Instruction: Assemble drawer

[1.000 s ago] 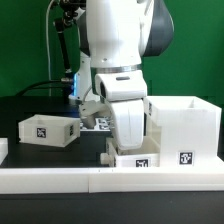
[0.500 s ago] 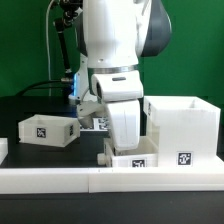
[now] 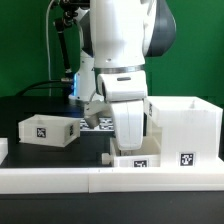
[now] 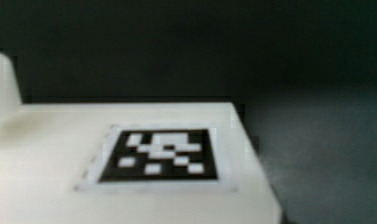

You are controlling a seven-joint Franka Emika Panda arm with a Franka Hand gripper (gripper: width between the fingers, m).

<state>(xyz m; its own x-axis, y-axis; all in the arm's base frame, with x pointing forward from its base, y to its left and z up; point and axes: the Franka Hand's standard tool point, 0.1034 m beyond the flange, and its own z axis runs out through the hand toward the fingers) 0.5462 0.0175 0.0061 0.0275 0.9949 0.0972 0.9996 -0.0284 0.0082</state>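
A large open white drawer box [image 3: 185, 125] with a black tag stands at the exterior view's right. A smaller white tagged box [image 3: 48, 130] sits at the left. A low white tagged part [image 3: 140, 162] lies just left of the large box, at the front rail. My gripper [image 3: 118, 152] hangs low directly over this part, and the wide white hand hides most of the fingers. A white knob shows at the part's left end. The wrist view shows a flat white surface with a black tag [image 4: 164, 155], very close. No fingers show there.
A long white rail [image 3: 60, 178] runs along the table's front edge. The marker board [image 3: 97, 124] lies behind the arm on the black table. A green wall stands behind, and dark cables hang at the back left.
The arm and hand have shifted slightly to the exterior view's right, over the low white part. The large box has shifted slightly right; the smaller box has not moved.
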